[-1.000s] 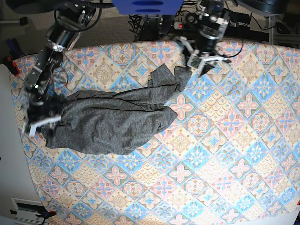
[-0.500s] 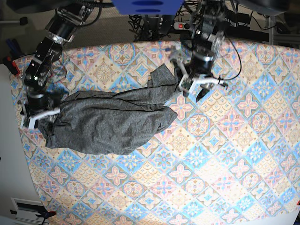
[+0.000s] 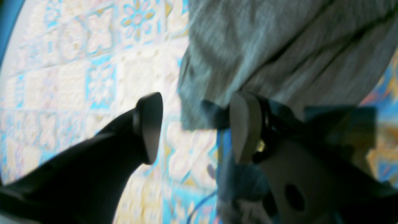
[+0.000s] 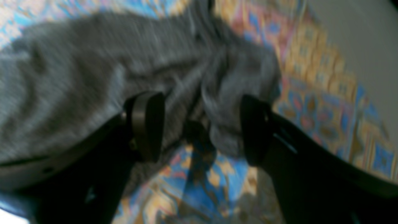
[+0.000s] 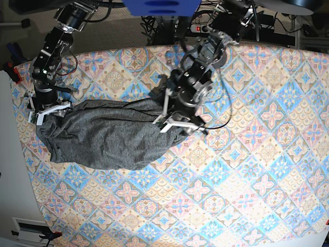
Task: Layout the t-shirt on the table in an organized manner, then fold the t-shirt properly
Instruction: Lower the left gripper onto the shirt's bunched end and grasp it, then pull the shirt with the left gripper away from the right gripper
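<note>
The charcoal-grey t-shirt lies bunched and creased across the left half of the table. My left gripper hovers over the shirt's right end. In the left wrist view it is open, and a hem corner of the t-shirt reaches into the gap above the patterned table. At the shirt's left end is my right gripper. Its wrist view shows it open, straddling a loose fold of the t-shirt without pinching it, near the table edge.
Cables and a power strip run behind the table's far edge. A red object sits off the far left corner. The table's left edge borders a white floor. A blue mount hangs over the far middle.
My left arm has swung from the far edge down and left onto the shirt's right end, its jaws wider. The right gripper has shifted toward the far side at the shirt's left end.
</note>
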